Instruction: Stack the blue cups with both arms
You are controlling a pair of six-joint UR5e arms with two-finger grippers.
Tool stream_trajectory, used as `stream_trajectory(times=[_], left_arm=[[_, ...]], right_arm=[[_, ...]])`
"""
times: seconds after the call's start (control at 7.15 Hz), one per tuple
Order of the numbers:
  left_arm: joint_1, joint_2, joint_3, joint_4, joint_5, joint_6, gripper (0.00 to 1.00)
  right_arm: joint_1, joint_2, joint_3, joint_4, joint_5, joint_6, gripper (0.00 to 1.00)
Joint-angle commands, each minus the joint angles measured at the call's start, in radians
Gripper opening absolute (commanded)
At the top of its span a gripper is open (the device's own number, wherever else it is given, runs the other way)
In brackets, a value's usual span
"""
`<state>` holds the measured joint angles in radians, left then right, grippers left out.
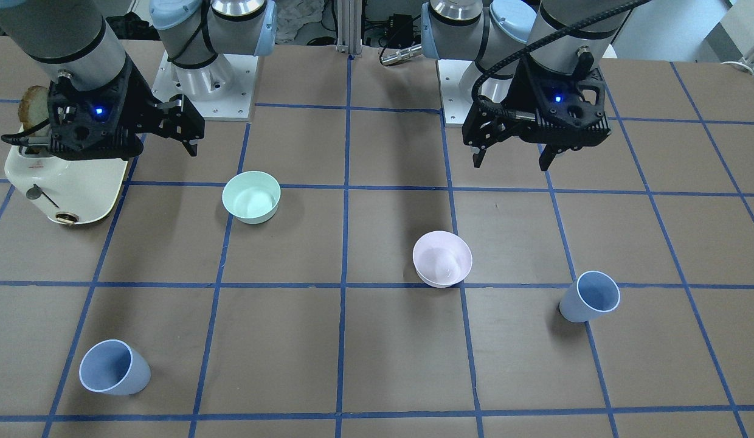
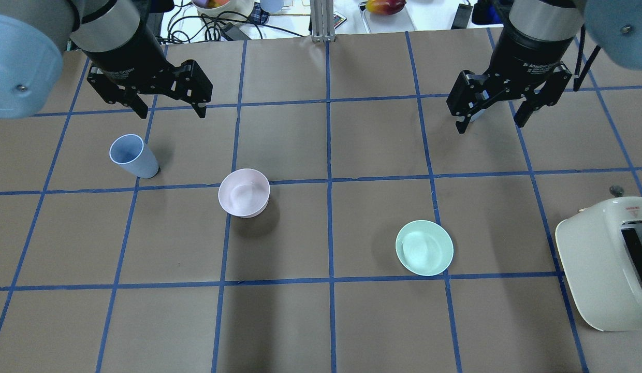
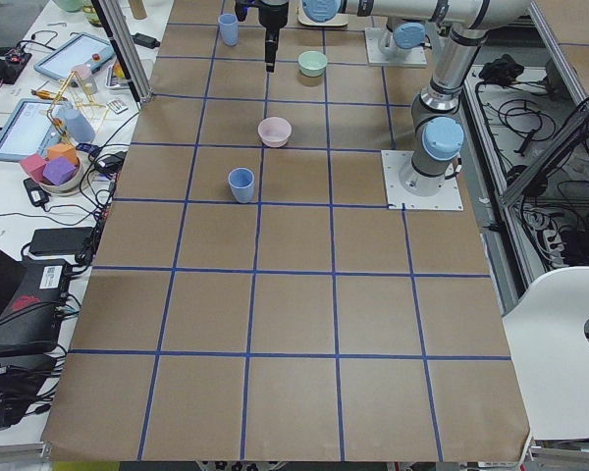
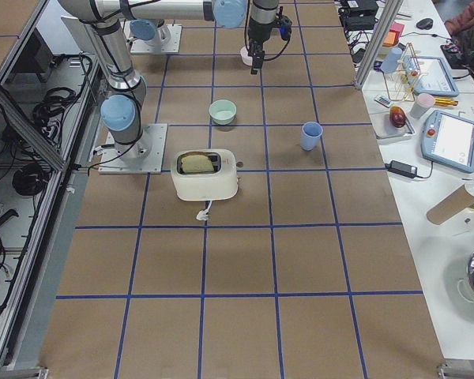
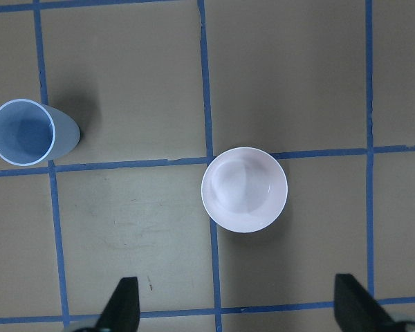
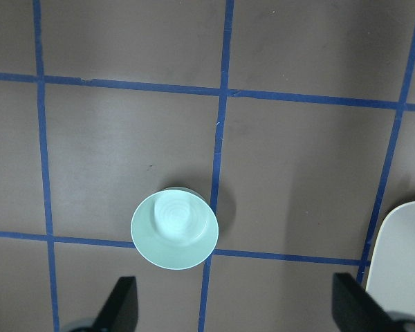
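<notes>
The brown table (image 2: 321, 321), marked into squares by blue tape, carries everything. The left arm (image 2: 108, 31) and the right arm (image 2: 543, 26) both reach out over it from the robot's side. A cream toaster (image 2: 600, 269) sits at the robot's right with a slice of toast (image 4: 196, 163) in its slot. The left tool (image 2: 172, 111) hangs above the table with its fingers spread wide and nothing between them. The right tool (image 2: 490, 125) hangs the same way, also spread wide and holding nothing. A pale pink bowl (image 2: 244, 192) sits left of the middle and a mint-green bowl (image 2: 424, 247) right of it, the two well apart. One blue cup (image 2: 133, 155) stands upright on the robot's left, mouth up, near the pink bowl but not touching it, and lower than the left tool. The other blue cup (image 1: 114, 367) stands upright on the robot's right, toward the far edge from the robot, well apart from the green bowl and the toaster. In the overhead view the right tool mostly hides it.
</notes>
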<state>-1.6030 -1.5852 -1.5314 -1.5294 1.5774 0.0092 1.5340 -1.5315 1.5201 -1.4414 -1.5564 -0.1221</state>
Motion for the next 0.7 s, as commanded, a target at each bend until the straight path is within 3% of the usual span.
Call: stream_trajectory(times=[0.0,0.28,0.56], left_arm=[[0.0,-0.002,-0.016,0.008,0.004,0.0,1.0],[0.014,-0.051,-0.024,0.038,0.01,0.0,1.0],[0.11,-0.16,-0.027,0.15,0.009,0.111,1.0]], right_arm=[[0.0,0.001,0.0,-0.001,-0.002,0.001,1.0],[0.0,0.004,0.0,-0.001,-0.004,0.001,1.0],[0.0,0.001,0.0,-0.002,-0.002,0.001,1.0]])
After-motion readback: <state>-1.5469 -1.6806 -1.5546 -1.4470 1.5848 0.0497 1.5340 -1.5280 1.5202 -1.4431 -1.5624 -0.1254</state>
